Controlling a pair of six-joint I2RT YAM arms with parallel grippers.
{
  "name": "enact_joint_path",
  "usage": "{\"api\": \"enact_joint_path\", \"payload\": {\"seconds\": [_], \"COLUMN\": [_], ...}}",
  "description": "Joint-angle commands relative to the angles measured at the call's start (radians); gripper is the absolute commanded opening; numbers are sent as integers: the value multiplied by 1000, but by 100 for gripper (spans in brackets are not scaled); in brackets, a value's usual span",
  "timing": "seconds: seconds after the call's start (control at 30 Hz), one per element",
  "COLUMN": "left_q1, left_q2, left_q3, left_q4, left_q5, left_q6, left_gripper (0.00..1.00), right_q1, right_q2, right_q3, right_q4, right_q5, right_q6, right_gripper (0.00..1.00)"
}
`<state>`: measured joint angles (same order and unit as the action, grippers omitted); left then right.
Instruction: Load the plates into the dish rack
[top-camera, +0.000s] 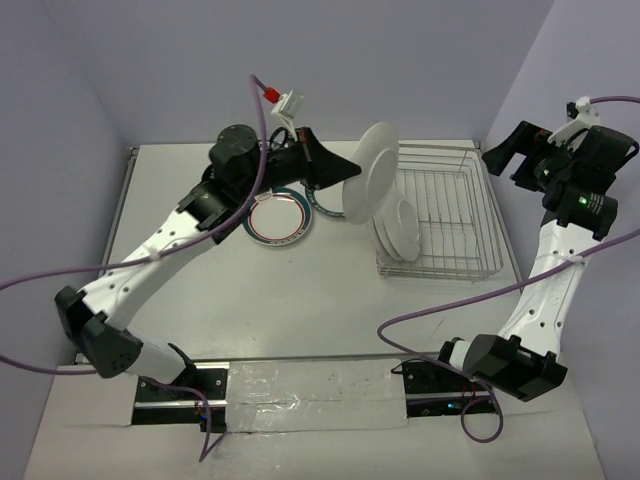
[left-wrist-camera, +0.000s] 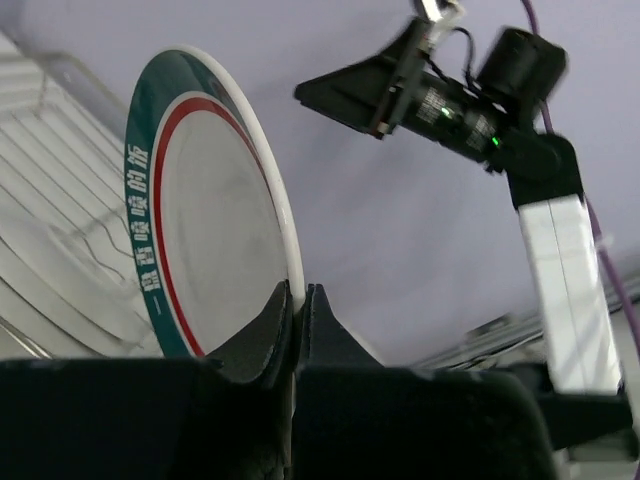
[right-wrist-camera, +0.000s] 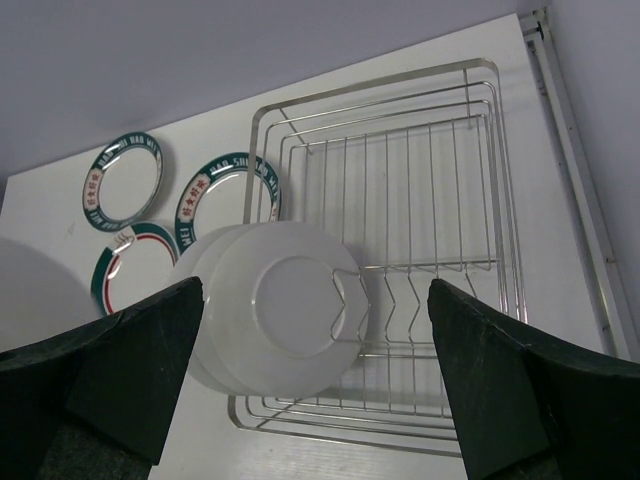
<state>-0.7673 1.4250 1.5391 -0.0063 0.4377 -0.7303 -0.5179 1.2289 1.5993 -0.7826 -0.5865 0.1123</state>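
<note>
Held one of the plates (top-camera: 372, 170) up on edge in the left gripper (top-camera: 347, 178), jaws pinched tight on the left side of the rim, green band and red ring showing on one face and plain white on the other. Held it clear above the table (top-camera: 330, 300), just over the left end of the dish rack (top-camera: 450, 215), presumably upright so as to slide down between the wires rather than lie flat across them. Found what looked like three plates (top-camera: 398, 228) already standing in the near-left part of the rack, leaning together with white undersides outward, packed close and so leaving the far and right stretches of wire free. Counted three more plates (right-wrist-camera: 125, 183) lying face up on the table to the left of the rack, well apart from the held one, not yet loaded. Poised the right gripper (right-wrist-camera: 313, 290) high above the rack's right side, fingers spread wide and grasping nothing, probably to stay out of the left arm's path. Judged the job roughly half done. Judged the next move to call for a free slot just beyond the leaning group and a gentle lowering of the rim. Feared a knock against the standing plates, or a slip of the thin rim out of so narrow a pinch.
</note>
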Motion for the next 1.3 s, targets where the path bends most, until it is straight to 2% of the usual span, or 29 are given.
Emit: {"api": "enact_joint_path", "payload": {"seconds": [0.0,0.07,0.2,0.4,0.63,0.9,1.27], "left_q1": [14,-7,-67,-118,-125,-122,-125], "left_q2": [83,136,242,382,420,526,623], "left_q3": [65,97,240,417,328,332,342], "left_q4": [202,204,48,-135,-86,-15,71], "left_q5": [26,-35,-152,-275,-349,-281,-271], "left_q6": [-419,-480,-566,-581,-557,-575,-601], "left_gripper": [0,0,0,0,0,0,0], "right_q1": [-5,-7,-17,-21,-22,-22,-24], "right_q2": [-39,-43,-43,-45,-62,-54,-52], "right_q3": [41,31,33,28,-4,-19,-61], "right_q4": [43,49,55,59,78,75,82], "right_q5": [7,28,34,39,36,17,16], "right_q6": [12,16,21,17,0,-19,-48], "right_gripper": [100,100,100,100,100,100,100]}}
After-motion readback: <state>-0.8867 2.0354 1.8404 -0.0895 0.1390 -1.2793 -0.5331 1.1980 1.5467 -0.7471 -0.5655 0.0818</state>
